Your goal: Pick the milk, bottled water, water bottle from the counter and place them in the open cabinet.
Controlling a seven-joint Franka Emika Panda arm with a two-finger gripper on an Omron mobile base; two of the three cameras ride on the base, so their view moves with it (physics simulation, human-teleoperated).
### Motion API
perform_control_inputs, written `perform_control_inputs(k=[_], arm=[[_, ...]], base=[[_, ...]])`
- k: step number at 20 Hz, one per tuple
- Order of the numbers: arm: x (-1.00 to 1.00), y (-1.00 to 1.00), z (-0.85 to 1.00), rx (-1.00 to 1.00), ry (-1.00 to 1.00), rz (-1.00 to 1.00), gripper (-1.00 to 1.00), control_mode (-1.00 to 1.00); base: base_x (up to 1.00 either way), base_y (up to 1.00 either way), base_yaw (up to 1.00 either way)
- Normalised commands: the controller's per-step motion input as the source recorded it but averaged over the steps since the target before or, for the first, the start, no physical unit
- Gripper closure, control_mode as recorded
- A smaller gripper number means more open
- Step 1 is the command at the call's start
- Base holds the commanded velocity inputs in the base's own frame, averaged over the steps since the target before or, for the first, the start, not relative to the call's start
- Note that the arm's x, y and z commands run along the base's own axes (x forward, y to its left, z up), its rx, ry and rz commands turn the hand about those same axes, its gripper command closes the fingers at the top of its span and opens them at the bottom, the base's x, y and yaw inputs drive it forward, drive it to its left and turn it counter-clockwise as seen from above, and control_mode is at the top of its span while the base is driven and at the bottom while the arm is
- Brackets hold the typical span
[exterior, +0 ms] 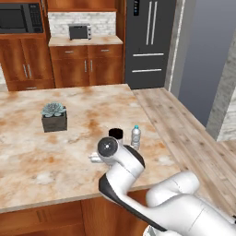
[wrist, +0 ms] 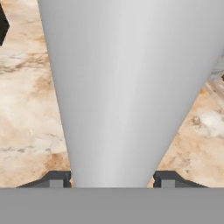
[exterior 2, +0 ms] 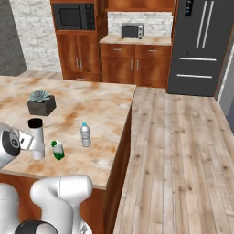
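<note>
The water bottle (wrist: 122,87), a tall silver cylinder with a black cap (exterior 2: 35,122), stands upright near the front of the marble counter (exterior: 55,152). My gripper (wrist: 112,179) is shut on its body, one fingertip (wrist: 56,179) pressed against each side. In the right base view the gripper (exterior 2: 33,144) holds the water bottle (exterior 2: 37,142) low on its left side. The milk (exterior 2: 58,150), a small green-and-white carton, stands just right of it. The bottled water (exterior: 136,137), clear with a blue cap, stands further right (exterior 2: 85,135) near the counter's edge. The open cabinet is out of view.
A succulent in a dark box (exterior: 54,117) sits further back on the counter. Beyond it are low wooden cupboards (exterior: 85,64), a toaster (exterior: 79,31), a microwave (exterior 2: 73,17) and a dark fridge (exterior: 150,41). Plank floor (exterior 2: 178,151) lies right of the island.
</note>
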Motion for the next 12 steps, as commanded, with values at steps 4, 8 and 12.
perform_control_inputs(k=[4,8,12], arm=[[-0.40,0.00,1.00,0.00,-0.04,0.11,1.00,-1.00],[-0.30,-0.09,1.00,0.01,0.00,0.14,1.00,-1.00],[-0.23,-0.16,1.00,0.00,0.00,0.15,1.00,-1.00]], base=[[0.00,0.00,0.00],[0.00,0.00,0.00],[0.00,0.00,0.00]])
